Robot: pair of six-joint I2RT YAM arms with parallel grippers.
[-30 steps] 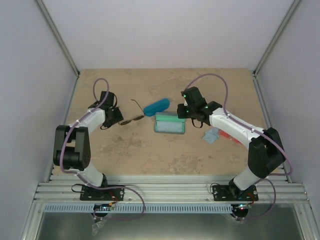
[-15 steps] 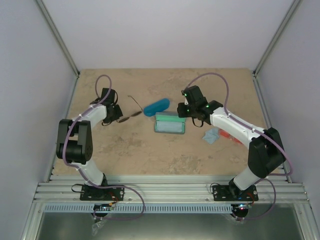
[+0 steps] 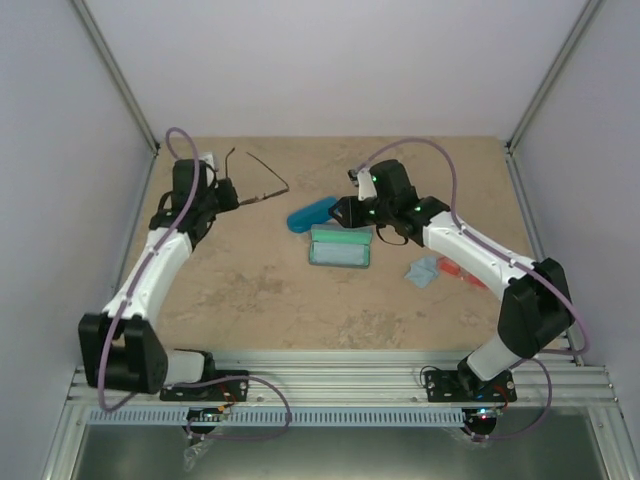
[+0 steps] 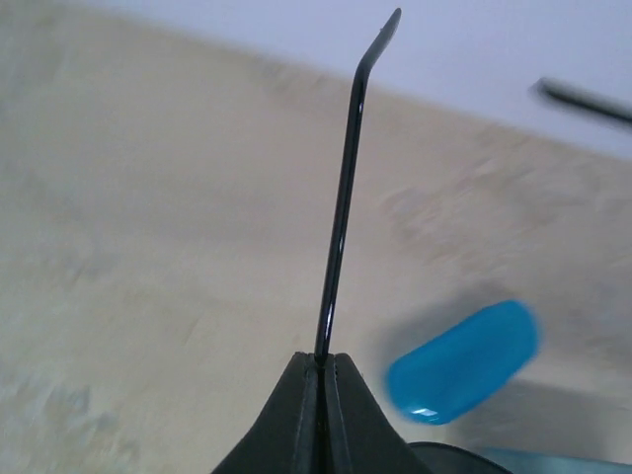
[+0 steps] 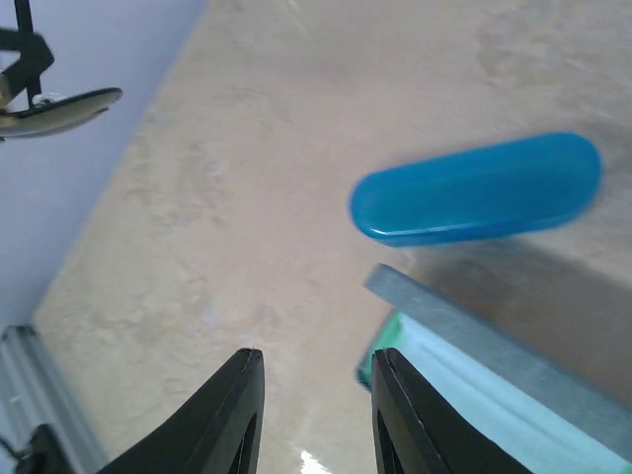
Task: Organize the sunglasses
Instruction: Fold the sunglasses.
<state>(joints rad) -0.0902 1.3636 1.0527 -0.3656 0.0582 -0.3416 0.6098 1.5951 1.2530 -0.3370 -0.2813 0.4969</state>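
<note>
We saw the left gripper (image 4: 324,363) pressed shut on one temple of the wire-framed sunglasses (image 3: 268,172), pinching the thin dark arm right at its fingertips. That temple stood nearly straight up from the jaws in the left wrist view. The pair hung off the table (image 3: 250,300), over its far left part, with the other temple sticking up and a brownish lens pointing towards the middle. Nothing blocked it.

The right gripper (image 5: 316,415) had its fingers spread part way with nothing between them, high over bare table. Just ahead of it lay the blue oval case (image 5: 474,191), and at its right finger sat the near corner of the grey-blue rectangular case (image 5: 474,365), pale turquoise inside showing. From above, the two cases lay close together mid-table, the oval one farther back.

The red-orange sunglasses (image 3: 458,270) lay on the right side, partly hidden under the right arm (image 3: 470,250), touching a light blue cloth (image 3: 424,271).
</note>
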